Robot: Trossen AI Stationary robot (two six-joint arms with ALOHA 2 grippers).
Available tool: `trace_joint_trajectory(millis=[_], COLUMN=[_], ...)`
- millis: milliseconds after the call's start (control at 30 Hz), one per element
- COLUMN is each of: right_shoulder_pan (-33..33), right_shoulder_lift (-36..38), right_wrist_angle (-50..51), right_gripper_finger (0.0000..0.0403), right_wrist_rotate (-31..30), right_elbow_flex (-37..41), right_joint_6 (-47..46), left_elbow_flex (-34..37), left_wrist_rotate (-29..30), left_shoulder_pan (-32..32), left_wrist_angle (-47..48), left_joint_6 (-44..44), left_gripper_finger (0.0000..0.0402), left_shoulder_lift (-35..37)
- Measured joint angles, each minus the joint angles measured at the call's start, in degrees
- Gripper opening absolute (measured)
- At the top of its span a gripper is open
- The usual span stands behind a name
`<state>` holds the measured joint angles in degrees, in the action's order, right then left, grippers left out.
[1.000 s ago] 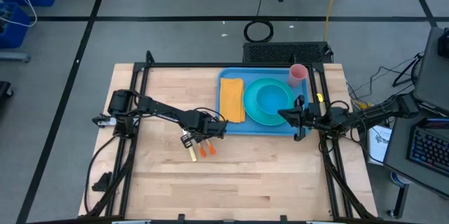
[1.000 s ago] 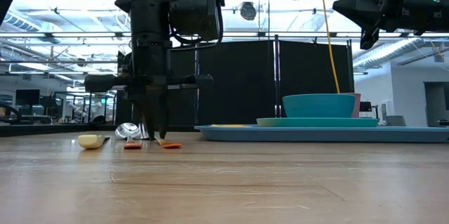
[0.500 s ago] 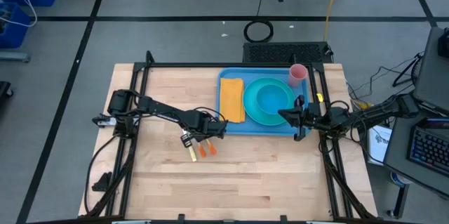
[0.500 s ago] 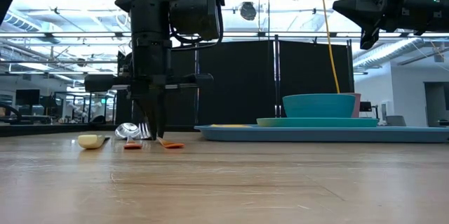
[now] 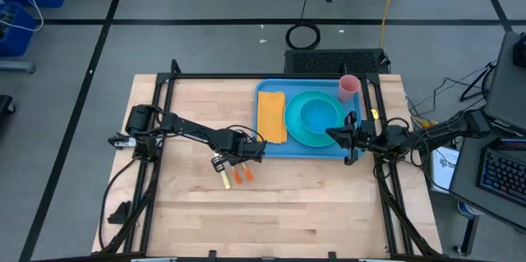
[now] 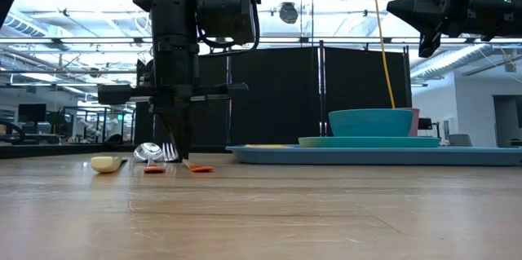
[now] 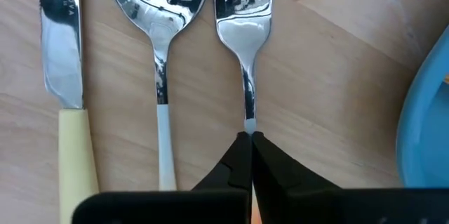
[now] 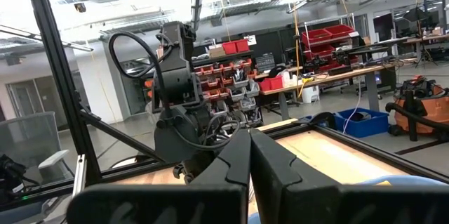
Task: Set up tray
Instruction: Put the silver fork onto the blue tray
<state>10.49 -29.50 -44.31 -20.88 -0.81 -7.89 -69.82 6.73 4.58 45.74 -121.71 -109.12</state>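
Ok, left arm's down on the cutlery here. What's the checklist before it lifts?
1. Left gripper shut on the fork neck: ok.
2. Spoon and knife outside the grip: ok.
3. Fork handle secure in the grip: cannot tell, hidden.
4. Tray holds napkin, plate, bowl: ok.
5. Right gripper shut, raised over the tray's right edge: ok.

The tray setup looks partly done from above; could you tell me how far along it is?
Done: the tray already holds a yellow napkin, plate with bowl, and pink cup. In hand: the left gripper is shut on the fork. Left: the spoon and knife lie on the table. The right gripper waits, shut.
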Motion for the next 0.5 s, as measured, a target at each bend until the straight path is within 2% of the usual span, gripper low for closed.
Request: trace_joint_trajectory(millis=[500], right_shoulder_pan=[0.0], right_shoulder_lift=[0.0], right_wrist_angle=[0.0], right_gripper_finger=[0.0], right_wrist_rotate=[0.0], right_elbow_flex=[0.0], right_joint_6=[0.0], left_elbow_flex=[0.1], left_wrist_rotate=[-0.1], left_shoulder_pan=[0.6], left_wrist_angle=[-0.3], left_joint_6=[-0.9], left_gripper_finger=[0.0], left_shoulder_lift=[0.0])
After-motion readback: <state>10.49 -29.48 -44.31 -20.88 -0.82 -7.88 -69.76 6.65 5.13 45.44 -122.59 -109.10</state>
